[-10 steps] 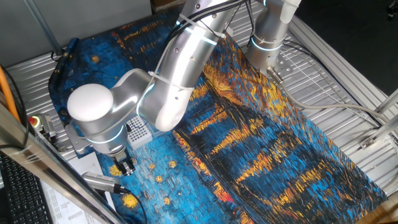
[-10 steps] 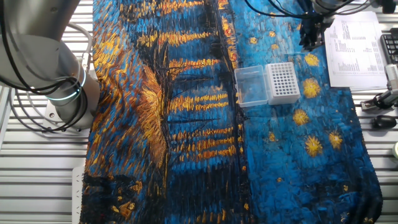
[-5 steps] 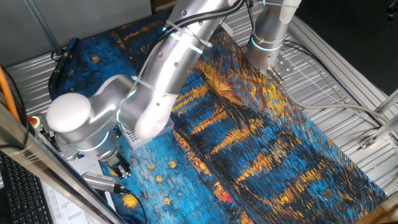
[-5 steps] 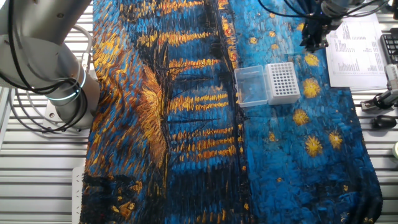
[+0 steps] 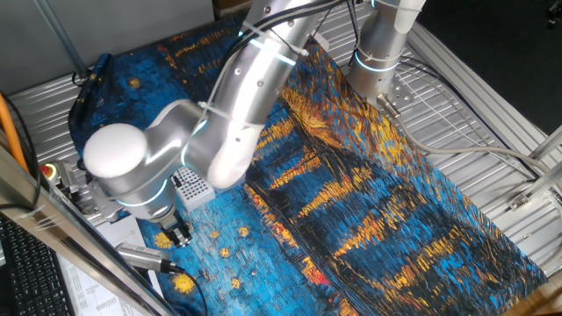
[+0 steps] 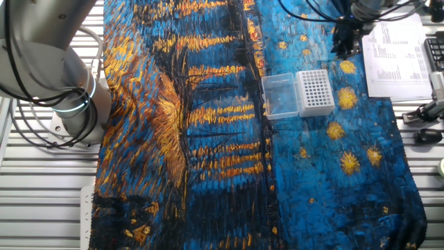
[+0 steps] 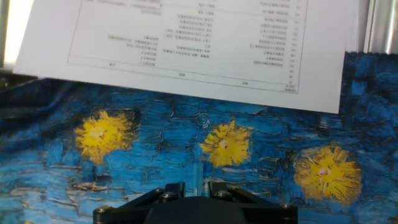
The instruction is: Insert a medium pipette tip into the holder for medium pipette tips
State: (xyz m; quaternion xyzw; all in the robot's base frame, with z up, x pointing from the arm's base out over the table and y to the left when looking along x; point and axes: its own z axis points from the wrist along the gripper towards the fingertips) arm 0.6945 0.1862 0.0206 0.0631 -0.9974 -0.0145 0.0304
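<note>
The holder for medium pipette tips [image 6: 316,92] is a small white block with a grid of dark holes; in one fixed view it [image 5: 195,186] peeks out beside the arm. My gripper [image 6: 345,42] hangs over the blue cloth, beyond the holder and near the printed sheet. The same gripper [image 5: 178,233] shows under the wrist, low over the cloth. In the hand view the gripper [image 7: 198,185] has its jaws close together. A thin, pale see-through pipette tip [image 7: 198,172] stands between them, pointing at the cloth. The holder is out of the hand view.
A clear plastic box [image 6: 279,97] sits against the holder's left side. A printed sheet [image 6: 395,52] lies just past the gripper, with a keyboard edge [image 6: 436,52] beyond it. A silver device with a cable shows near the gripper. The arm base [image 6: 69,104] stands at the left.
Half a second ago the arm had swung out toward the printed sheet. It has come back a little toward the holder. The jaws look the same throughout.
</note>
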